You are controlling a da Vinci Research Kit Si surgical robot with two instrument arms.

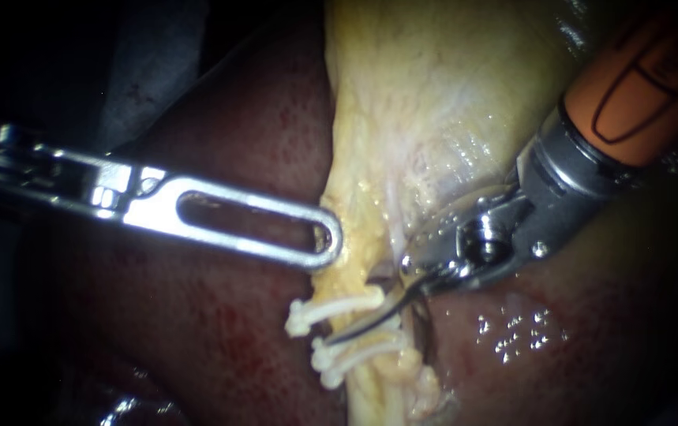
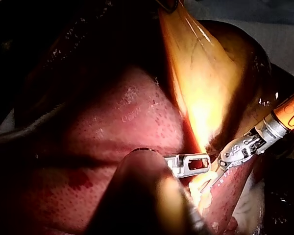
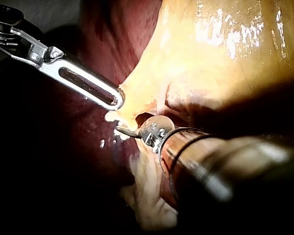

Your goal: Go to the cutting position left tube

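Note:
A pale tube (image 1: 390, 364) runs down from the yellow gallbladder (image 1: 433, 95) and carries white clips: one upper clip (image 1: 331, 308) and lower clips (image 1: 354, 355). My right instrument (image 1: 378, 335), on an orange shaft, comes in from the upper right. Its thin curved blades stand open at the tube. One dark blade lies across the tube's front, in the gap between the upper and lower clips. My left instrument (image 1: 327, 237) has slotted jaws shut on the gallbladder's lower edge, just above the clips. It also shows in the right wrist view (image 3: 118, 100), with the right blade tip (image 3: 121, 130) beneath it.
Dark red liver (image 1: 220, 331) lies on both sides of the tube and under the instruments. Wet glints (image 1: 512, 335) show on the liver to the tube's right. The right instrument's metal wrist (image 1: 496, 237) sits close against the gallbladder wall.

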